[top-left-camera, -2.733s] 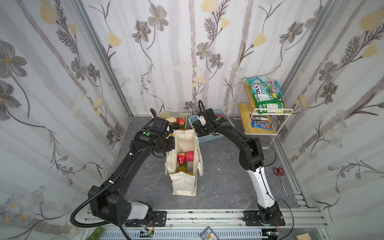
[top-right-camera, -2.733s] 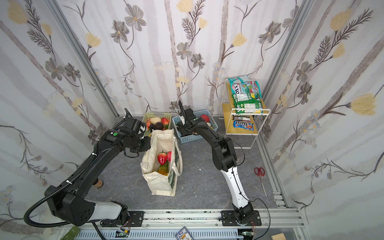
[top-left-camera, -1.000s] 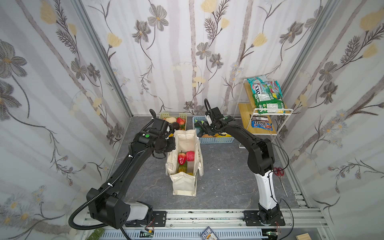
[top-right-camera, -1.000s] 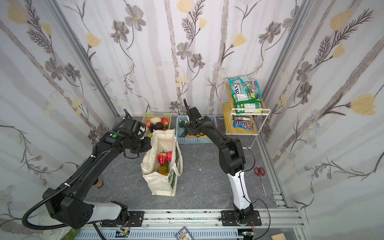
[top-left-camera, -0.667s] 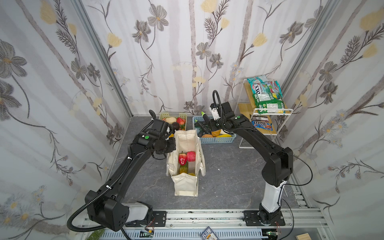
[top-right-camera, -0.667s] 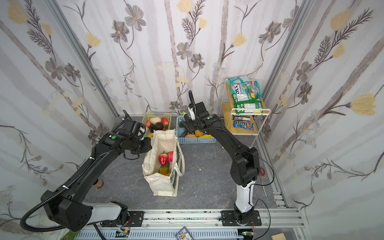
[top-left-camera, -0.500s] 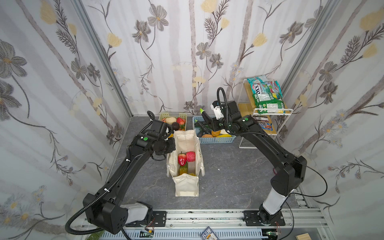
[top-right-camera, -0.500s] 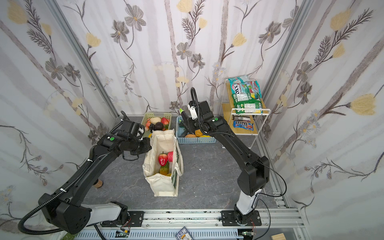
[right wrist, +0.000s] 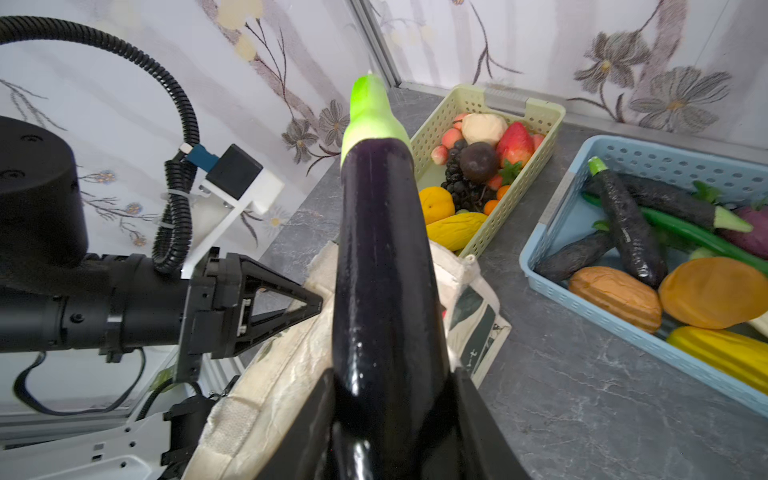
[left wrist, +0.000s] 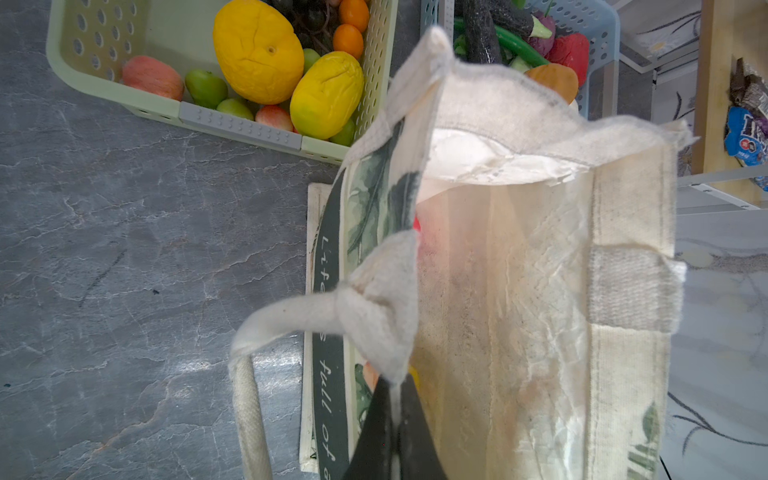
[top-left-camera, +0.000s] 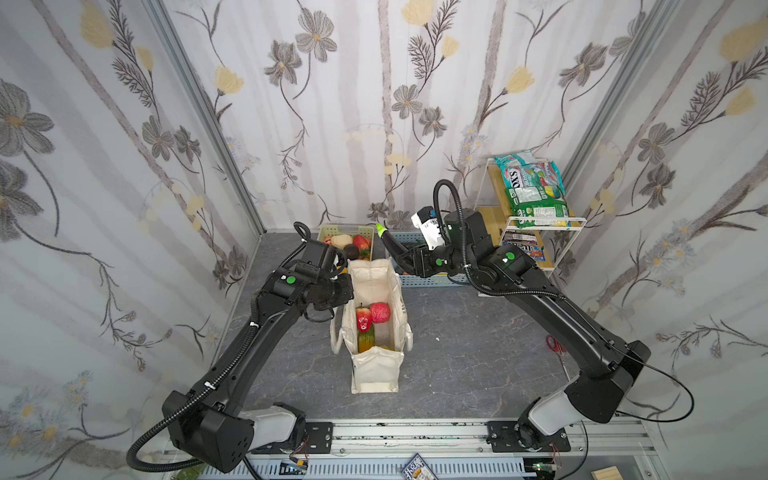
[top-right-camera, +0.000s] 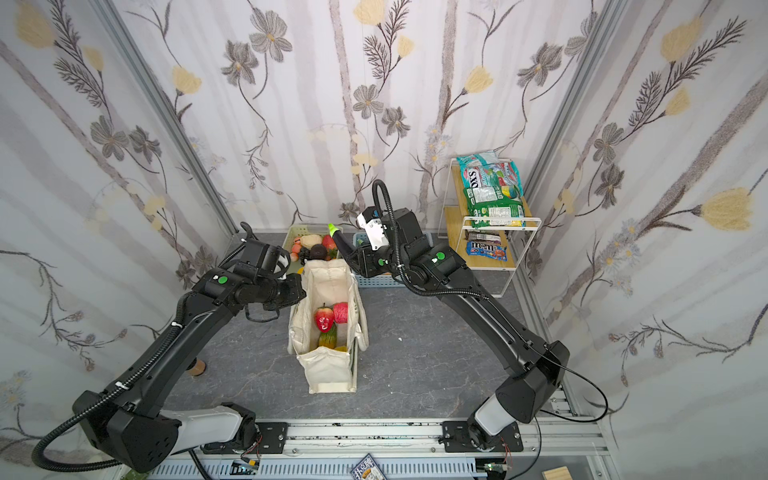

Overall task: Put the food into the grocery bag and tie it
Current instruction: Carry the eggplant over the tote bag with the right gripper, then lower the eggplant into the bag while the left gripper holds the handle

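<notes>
Tote (top-left-camera: 375,376) holds red fruits (top-left-camera: 372,314), perhaps mango (top-left-camera: 365,341); green basket (top-left-camera: 345,227) fruit-filled.

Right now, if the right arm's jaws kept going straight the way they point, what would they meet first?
The eggplant they hold would lead, likely reaching the wall near the corner past the green basket; depth is unclear.

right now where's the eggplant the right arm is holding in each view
A top view: eggplant near centre, green tip up, just past the grocery bag.
A top view: eggplant left of centre, same pose.
Left wrist: not clearly there; dark ones seen seem to lie in the blue basket.
Right wrist: eggplant large in the foreground, held by the right end effector.
Shared landmark: grocery bag, in all four.
</notes>
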`<state>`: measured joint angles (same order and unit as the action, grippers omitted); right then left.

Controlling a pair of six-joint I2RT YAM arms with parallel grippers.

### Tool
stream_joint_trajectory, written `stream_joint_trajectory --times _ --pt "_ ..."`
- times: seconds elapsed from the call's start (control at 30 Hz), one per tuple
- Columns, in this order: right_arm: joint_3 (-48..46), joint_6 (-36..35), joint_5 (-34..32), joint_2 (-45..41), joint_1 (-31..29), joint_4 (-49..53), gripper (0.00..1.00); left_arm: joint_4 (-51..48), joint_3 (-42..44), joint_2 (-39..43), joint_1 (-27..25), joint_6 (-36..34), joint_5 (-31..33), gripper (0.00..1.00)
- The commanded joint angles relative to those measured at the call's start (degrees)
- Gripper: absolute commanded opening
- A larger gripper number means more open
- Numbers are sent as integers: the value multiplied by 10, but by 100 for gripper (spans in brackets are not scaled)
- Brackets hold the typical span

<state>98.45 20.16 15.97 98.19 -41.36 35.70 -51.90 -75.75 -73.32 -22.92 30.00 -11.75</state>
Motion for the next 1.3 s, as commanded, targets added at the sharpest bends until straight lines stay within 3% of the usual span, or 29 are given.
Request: stream_joint_trajectory --times 0.0,0.23,0.43,0.77,0.97,1.1,1.27 --pt "-2 40 37 6 -19 -7 33 36 -6 3 -4 14 -5 0" --pt "-15 70 67 13 -50 2 33 56 -4 -1 -15 29 -5 0" --pt "-78 86 79 -4 -57 -3 33 64 -2 -3 -17 35 2 0" --pt "-161 107 62 -14 -57 -31 32 68 -6 -9 -20 32 -13 0" --pt "-172 118 45 -8 -75 -32 32 67 -11 -6 -20 30 -18 0" --pt "-171 117 27 8 -76 -12 32 75 -15 -11 -26 17 -58 0" --pt "-145 95 -34 31 -85 47 33 78 -19 -19 -37 8 -82 0"
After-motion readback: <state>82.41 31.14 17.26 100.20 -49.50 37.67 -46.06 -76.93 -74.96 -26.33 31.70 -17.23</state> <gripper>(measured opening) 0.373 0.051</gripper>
